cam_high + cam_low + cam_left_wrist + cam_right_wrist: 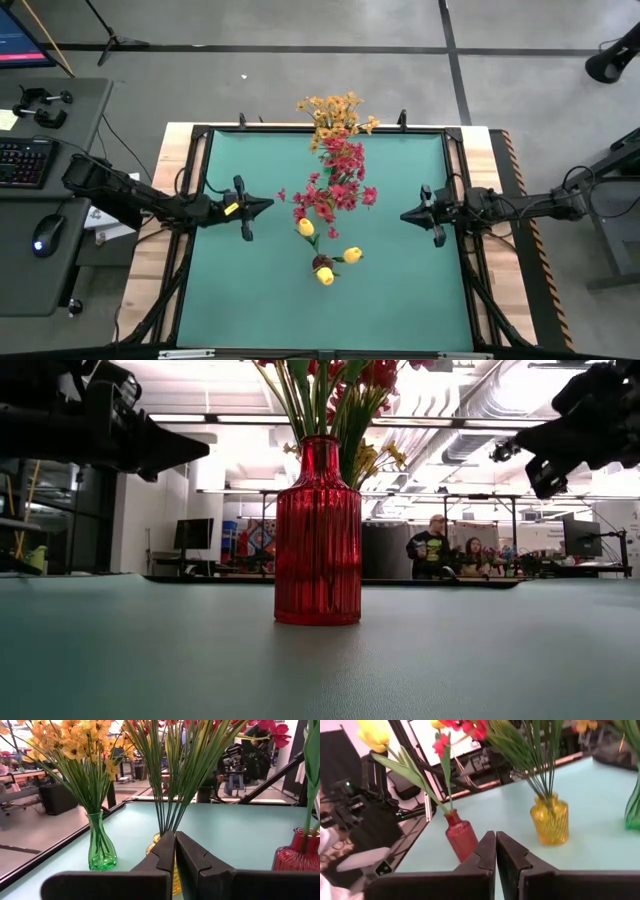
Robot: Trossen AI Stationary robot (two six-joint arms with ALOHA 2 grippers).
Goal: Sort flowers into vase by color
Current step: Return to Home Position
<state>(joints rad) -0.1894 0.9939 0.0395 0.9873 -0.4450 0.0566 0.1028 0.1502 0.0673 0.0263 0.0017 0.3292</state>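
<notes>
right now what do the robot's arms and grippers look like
Both arms are slim, dark and jointed, with black cables looped along them. The left gripper carries a small yellow tag; the right gripper shows none. Each has two black fingers with notched inner edges.

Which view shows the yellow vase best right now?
The right wrist view: the yellow vase stands whole and unblocked, green stems rising from its neck. The left wrist view shows only slivers behind that arm's fingers. From the high view the red flowers cover it; the low view doesn't show it.
</notes>
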